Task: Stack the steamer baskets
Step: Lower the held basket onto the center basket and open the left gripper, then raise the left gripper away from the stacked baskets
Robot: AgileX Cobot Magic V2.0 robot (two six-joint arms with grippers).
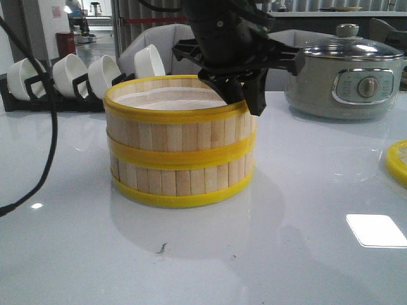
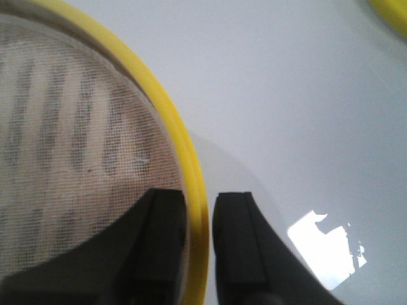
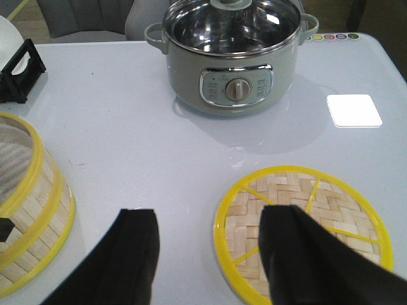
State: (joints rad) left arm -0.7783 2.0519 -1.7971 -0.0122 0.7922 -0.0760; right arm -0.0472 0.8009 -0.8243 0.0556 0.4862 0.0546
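White and glossy, the bench (image 1: pixel 305 190) carries two stacked steamer baskets (image 1: pixel 181 143) mid-surface, with cups (image 1: pixel 102 73) racked behind. The left wrist view shows the left fingers (image 2: pixel 152 235) straddling the top tier's yellow rim — one inside, one outside. The right wrist view shows the woven lid (image 3: pixel 302 232) lying flat near the electric pot (image 3: pixel 232 54), right fingers (image 3: pixel 137 254) spread wide above — gripping nothing.

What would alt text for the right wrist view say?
The right end effector is open above the woven lid, which lies flat on the white table. The electric pot stands beyond; the stacked steamer baskets sit to one side.
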